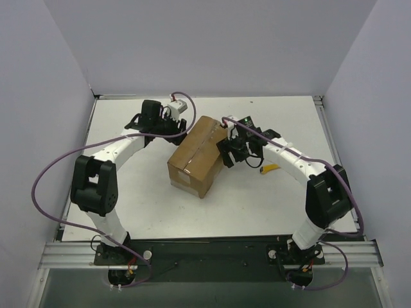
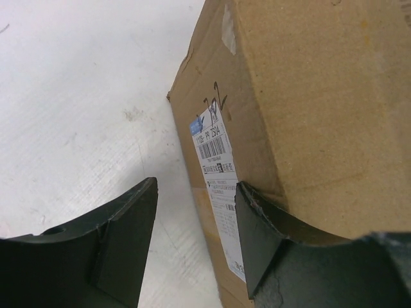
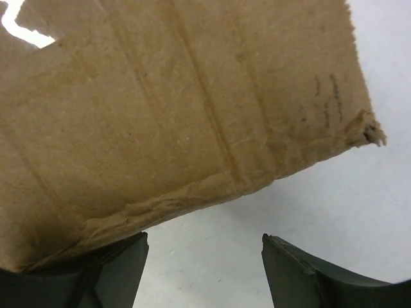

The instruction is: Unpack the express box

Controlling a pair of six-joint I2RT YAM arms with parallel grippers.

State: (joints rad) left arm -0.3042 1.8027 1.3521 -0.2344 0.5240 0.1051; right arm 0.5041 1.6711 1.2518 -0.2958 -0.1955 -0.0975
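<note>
The express box sits skewed at the centre of the counter, flaps down and taped, hemmed in by two arms. The left pincer is at the box's 11 o'clock and the right pincer at its 3 o'clock. Both are spread wide and hold nothing. In the left wrist view one finger appears pressed to the side bearing the white label, while the other hangs over bare counter. In the right wrist view a ragged cardboard edge overlaps one finger, and contact there cannot be confirmed. The likely hazard is an uneven shove from either side, which could spin or skid the light carton. A bite on that frayed corner could tear cardboard rather than lift a flap. A yellow knife lies farther out at 3 o'clock.
</note>
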